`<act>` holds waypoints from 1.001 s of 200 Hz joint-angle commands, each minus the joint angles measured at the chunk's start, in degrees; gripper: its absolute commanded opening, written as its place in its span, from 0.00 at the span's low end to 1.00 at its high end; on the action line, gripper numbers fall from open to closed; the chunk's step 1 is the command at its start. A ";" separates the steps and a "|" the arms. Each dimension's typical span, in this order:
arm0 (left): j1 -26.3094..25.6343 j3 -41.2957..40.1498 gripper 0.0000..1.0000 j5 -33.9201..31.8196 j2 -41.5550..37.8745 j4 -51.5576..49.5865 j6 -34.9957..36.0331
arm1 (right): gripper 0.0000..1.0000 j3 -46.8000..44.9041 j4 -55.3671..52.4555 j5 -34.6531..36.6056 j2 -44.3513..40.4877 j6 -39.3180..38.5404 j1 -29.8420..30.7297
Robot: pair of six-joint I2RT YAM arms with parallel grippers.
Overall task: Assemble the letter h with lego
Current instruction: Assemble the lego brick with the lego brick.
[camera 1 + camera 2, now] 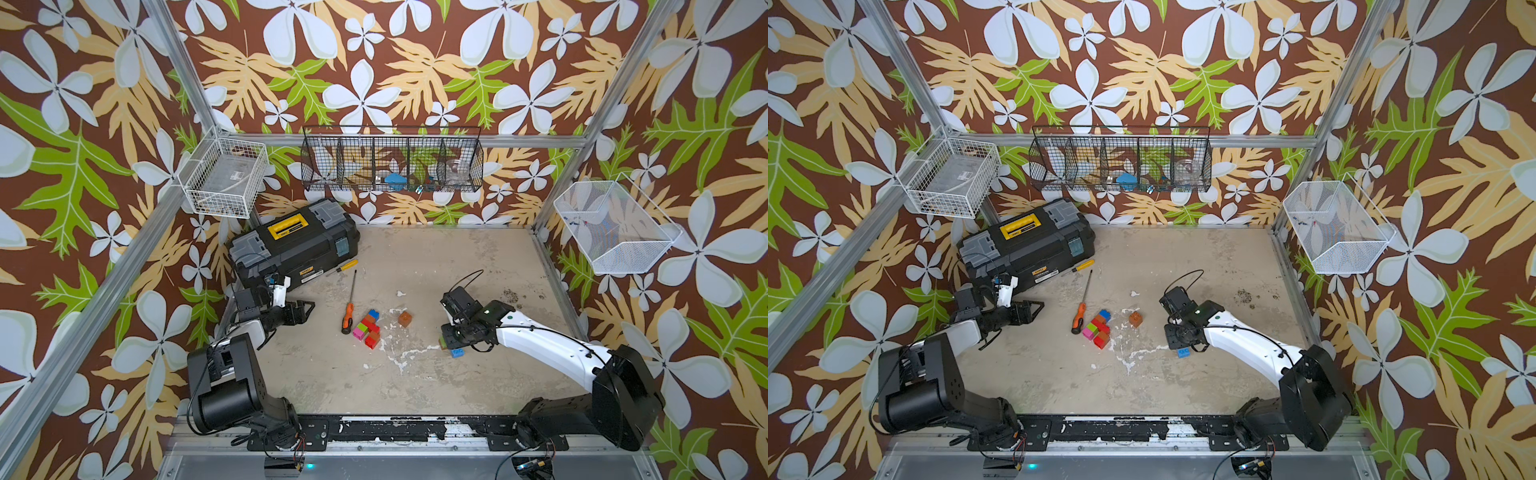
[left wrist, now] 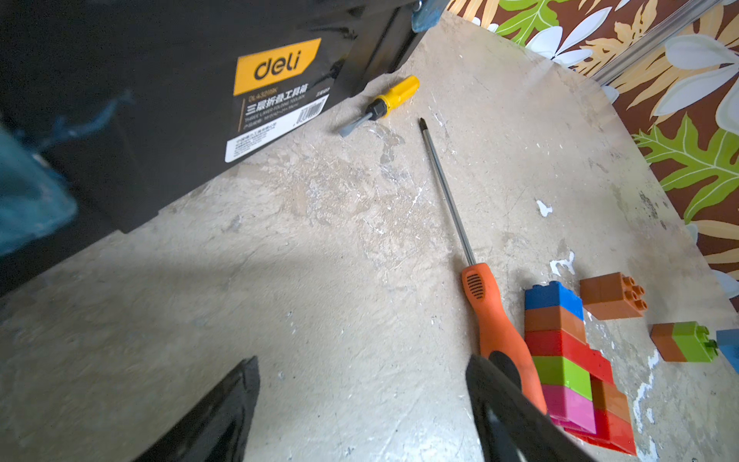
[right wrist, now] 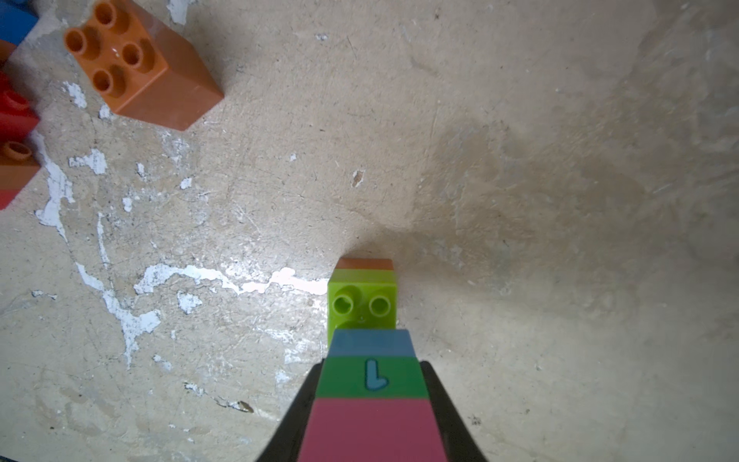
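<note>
The right claw [image 3: 370, 366] is clamped on the striped column [image 3: 370, 424]. The jaws pinch it around the pink and green part, and the blue end sticks out in front. The column's long axis runs straight out of the claw. Dead ahead on that same line sits the lime-green brick [image 3: 362, 298], joined to an orange base brick [image 3: 364, 264] on its far side.

The green one's studs face back at the claw, and the blue tip covers part of that stud face. Touching or just shy of it? Can't tell from here, and can't tell if anything has clicked either.

My read is that this is the push-together step. It all hinges on keeping the column lined up with those studs and pressing straight along its length. Any tilt and the little pair probably just skids on the bench [image 3: 520, 160].

Further out, off to one side of the claw, there's a loose orange brick [image 3: 140, 64]. Past that is the lego pile [image 1: 368, 328], with the orange-handled screwdriver [image 1: 348, 318] lying right beside it.

The left claw [image 2: 360, 362] is beyond the pile, jaws apart and holding nothing. So the right arm is clearly the nearer one for this join. No finished h yet, just pieces.
</note>
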 commanded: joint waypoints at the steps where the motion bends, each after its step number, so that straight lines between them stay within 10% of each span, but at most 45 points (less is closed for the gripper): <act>1: 0.26 -0.03 0.85 0.87 -0.52 -0.36 0.66 | 0.14 -0.42 1.71 -0.02 0.71 1.48 -0.03; 200: 0.61 -0.20 0.85 1.55 -0.50 -0.34 0.66 | 0.13 -2.37 4.47 1.07 1.53 2.68 -0.23</act>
